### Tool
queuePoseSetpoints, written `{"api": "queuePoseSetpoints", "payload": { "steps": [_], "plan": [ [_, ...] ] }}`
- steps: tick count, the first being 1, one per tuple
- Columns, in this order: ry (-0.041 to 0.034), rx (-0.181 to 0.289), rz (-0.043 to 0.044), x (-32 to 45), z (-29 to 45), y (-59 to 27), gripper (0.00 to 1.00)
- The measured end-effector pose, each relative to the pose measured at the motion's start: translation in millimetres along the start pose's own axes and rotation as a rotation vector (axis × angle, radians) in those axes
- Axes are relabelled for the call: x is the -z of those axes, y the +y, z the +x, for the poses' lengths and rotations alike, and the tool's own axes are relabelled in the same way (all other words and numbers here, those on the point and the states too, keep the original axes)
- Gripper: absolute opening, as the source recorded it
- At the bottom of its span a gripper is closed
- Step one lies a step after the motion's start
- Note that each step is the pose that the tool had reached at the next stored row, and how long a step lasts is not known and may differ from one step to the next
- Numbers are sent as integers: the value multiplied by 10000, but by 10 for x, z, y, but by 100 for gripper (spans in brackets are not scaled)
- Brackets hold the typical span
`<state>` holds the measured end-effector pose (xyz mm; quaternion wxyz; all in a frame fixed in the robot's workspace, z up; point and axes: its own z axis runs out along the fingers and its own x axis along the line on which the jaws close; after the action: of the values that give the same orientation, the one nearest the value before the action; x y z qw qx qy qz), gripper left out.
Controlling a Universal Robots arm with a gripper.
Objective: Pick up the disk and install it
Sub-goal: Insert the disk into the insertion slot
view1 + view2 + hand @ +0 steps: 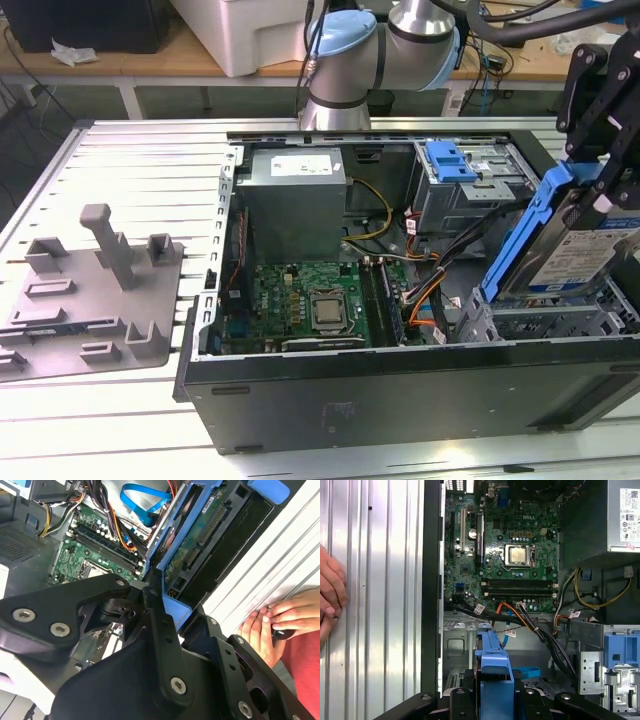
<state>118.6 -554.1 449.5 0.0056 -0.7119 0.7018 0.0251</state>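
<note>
one gripper [598,185], at the right edge of the exterior view, is clamped on the blue carrier of one disk [570,255], which is held tilted, its lower end by the drive cage [560,322] in the lower right of one open computer case [400,400]. one motherboard [300,300] and one power supply [295,195] are seen inside; one grey fixture plate [90,300] is laid at left.

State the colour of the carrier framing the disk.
Blue; the carrier around the disk shows best in the exterior view.
</note>
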Motion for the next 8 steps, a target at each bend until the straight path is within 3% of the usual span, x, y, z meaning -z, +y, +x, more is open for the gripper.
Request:
{"api": "queuePoseSetpoints", "payload": {
  "steps": [8],
  "plan": [
    [-1,-63,3,13,-1,1,36]
  ]
}}
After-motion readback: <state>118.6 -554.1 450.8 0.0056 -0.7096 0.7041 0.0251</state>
